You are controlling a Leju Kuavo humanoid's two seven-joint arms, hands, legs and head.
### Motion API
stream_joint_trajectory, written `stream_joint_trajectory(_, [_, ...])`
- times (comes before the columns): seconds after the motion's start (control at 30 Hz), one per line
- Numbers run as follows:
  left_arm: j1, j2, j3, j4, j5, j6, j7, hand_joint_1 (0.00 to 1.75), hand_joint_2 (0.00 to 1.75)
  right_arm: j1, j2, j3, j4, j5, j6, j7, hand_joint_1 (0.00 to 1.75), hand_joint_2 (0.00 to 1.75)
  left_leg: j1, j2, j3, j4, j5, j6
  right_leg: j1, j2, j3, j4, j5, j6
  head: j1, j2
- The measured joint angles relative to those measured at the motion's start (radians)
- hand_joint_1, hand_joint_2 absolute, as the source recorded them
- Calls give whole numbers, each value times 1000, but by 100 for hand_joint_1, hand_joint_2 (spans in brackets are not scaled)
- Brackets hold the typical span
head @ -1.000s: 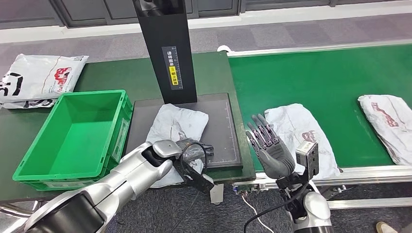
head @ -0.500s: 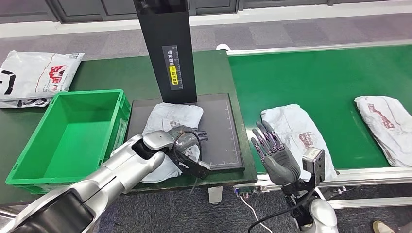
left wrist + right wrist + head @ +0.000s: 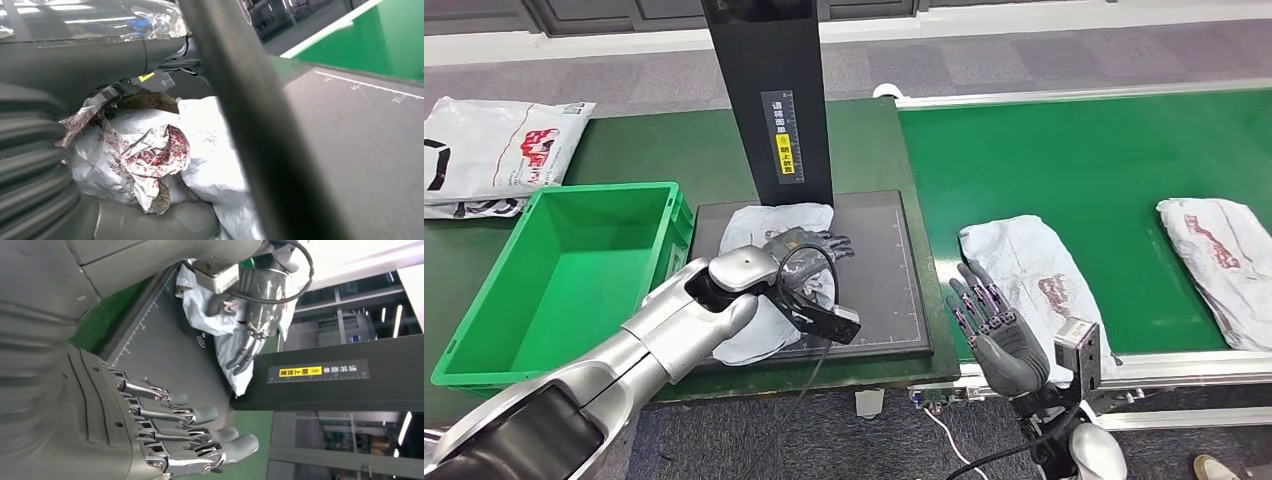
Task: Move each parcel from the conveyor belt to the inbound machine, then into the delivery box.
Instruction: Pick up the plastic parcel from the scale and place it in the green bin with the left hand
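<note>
— Parcel (image 3: 764, 235) on the plate (image 3: 879, 270): crinkled white plastic film, slightly shiny, printed red. Same film on the belt parcels (image 3: 1034, 275).
— Plate itself: matt dark grey, smooth, with fine white ruled lines. Column (image 3: 769, 95): matt black, with a yellow paper-like label.
— Belt (image 3: 1104, 160): matt green, finely textured, edged in brushed metal. Tabletop (image 3: 654, 155): duller, darker green, matt.
— Crate (image 3: 564, 280): bright green moulded plastic, smooth, faintly glossy.
— Left arm (image 3: 674, 335): polished silver shell. Left hand (image 3: 809, 250): dark, wrapped in clear glossy film.
— Right hand (image 3: 994, 325): smooth grey plastic palm; fingers (image 3: 200, 415) bare metal links with grey tips.
</note>
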Motion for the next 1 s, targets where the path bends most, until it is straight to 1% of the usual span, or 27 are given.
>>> stream_joint_trajectory(0.23, [0,6,1,-34,-48,46,53,175,175,25,0,-3,-31,5,0,1,0,175,0,0,0,0,-2,0,0,0,0,0,-2,1,0,0])
stream_joint_trajectory(0.27, [0,7,1,-39,-51,51,57,145,175,28,0,-3,-35,6,0,2,0,175,0,0,0,0,-2,0,0,0,0,0,-2,1,0,0])
stream_joint_trajectory(0.37, [1,8,2,-49,-62,55,69,144,175,35,0,-4,-44,8,0,2,0,175,0,0,0,0,-2,0,0,0,0,0,-2,1,0,0])
stream_joint_trajectory(0.4, [1,8,2,-51,-69,55,75,131,175,37,0,-4,-47,10,0,2,0,175,0,0,0,0,-2,0,0,0,0,0,-2,1,0,0])
stream_joint_trajectory(0.5, [2,11,5,-61,-93,66,90,1,175,43,0,-7,-55,16,0,2,0,175,0,0,0,0,-2,0,0,0,0,0,-2,1,0,0])
stream_joint_trajectory(0.67, [5,15,23,-110,-139,108,129,0,175,58,1,-23,-77,21,0,2,0,175,-1,-1,-1,0,-2,1,-1,-1,0,0,-3,1,0,0])
stream_joint_trajectory(1.0, [12,16,43,-163,-160,113,148,0,175,71,1,-28,-100,23,0,3,0,175,-1,-1,0,0,-3,1,-1,-1,0,0,-3,1,0,0])
